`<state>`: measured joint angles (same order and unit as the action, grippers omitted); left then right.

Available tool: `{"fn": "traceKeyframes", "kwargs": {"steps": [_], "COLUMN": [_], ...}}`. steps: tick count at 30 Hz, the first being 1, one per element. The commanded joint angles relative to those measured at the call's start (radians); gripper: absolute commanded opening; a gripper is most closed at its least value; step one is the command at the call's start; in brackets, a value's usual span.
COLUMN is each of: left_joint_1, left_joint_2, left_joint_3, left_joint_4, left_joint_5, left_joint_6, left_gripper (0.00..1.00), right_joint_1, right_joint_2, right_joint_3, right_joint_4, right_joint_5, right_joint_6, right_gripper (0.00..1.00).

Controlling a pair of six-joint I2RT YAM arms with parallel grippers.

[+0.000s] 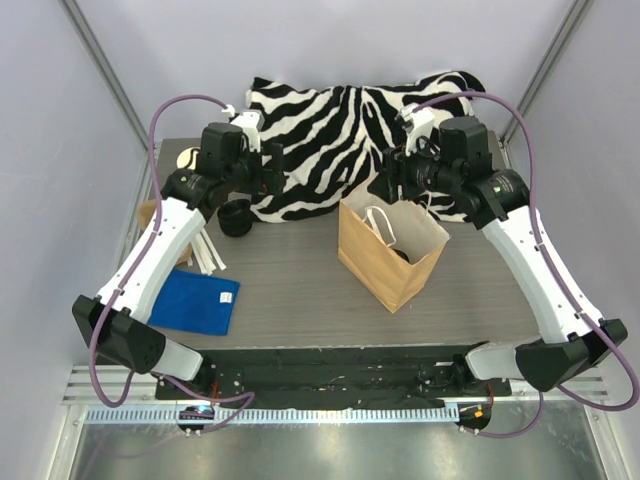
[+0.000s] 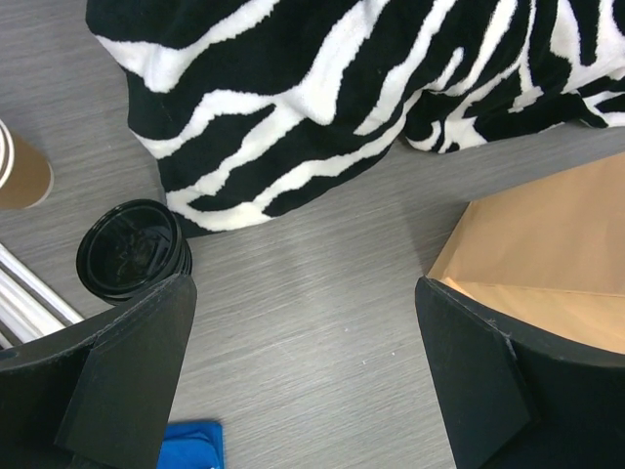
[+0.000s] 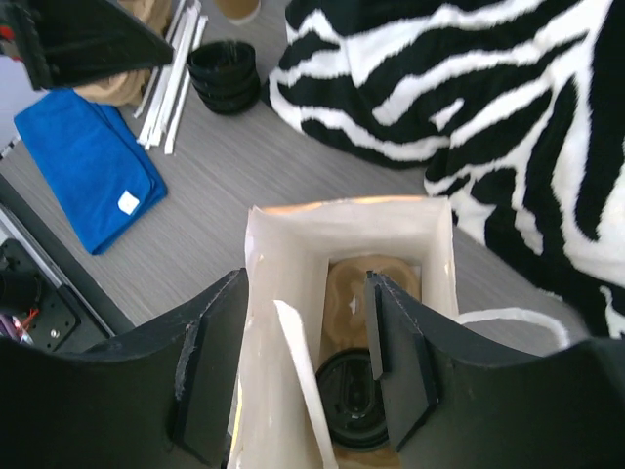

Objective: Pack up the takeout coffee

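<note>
The right end effector [image 3: 308, 293] is shown with fingers apart above the paper bag [image 3: 283, 244]. The takeout coffee [image 3: 354, 405] is seated directly below it. The left end effector [image 2: 303, 313] is spread wide.

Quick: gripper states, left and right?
Left gripper: open, empty.
Right gripper: open over the paper bag; the takeout coffee sits inside, not held.

Overhead view from behind, wrist views close, downward, sharing bag [image 1: 385, 265]
</note>
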<state>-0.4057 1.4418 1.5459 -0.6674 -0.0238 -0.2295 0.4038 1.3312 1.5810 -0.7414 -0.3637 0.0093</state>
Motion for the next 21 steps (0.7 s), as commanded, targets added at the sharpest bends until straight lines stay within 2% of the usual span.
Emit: {"fn": "traceKeyframes", "kwargs": {"steps": [1,5,9,14,17,21], "left_joint_1": [0.030,0.042,0.053,0.061,0.087,0.166], "left_joint_2": [0.005,-0.001,-0.001,0.000,0.031,0.104], "left_joint_3": [0.062,0.060,0.057,0.059,0.098,0.209], "left_joint_4": [-0.040,-0.046,-0.052,-0.073,-0.131,-0.242], "left_joint_5": [0.079,0.085,0.111,0.165,0.243,0.353], "left_joint_6": [-0.004,0.009,0.012,0.019,0.010,0.002], "left_gripper": [1.00,1.00,1.00,0.99,1.00,1.00], "right_joint_1": [0.004,0.004,0.004,0.003,0.004,-0.013], "right_joint_2": [-0.004,-0.015,-0.044,-0.044,-0.043,-0.021], "right_joint_3": [0.079,0.086,0.025,0.028,0.053,0.134], "right_joint_4": [0.050,0.011,-0.006,0.002,0.022,0.054], "right_joint_5": [0.003,0.003,-0.029,-0.012,0.021,0.097], "right_joint_6": [0.011,-0.031,-0.043,-0.034,-0.028,-0.017], "right_gripper": [0.59,0.56,0.54,0.57,0.65,0.81]}}
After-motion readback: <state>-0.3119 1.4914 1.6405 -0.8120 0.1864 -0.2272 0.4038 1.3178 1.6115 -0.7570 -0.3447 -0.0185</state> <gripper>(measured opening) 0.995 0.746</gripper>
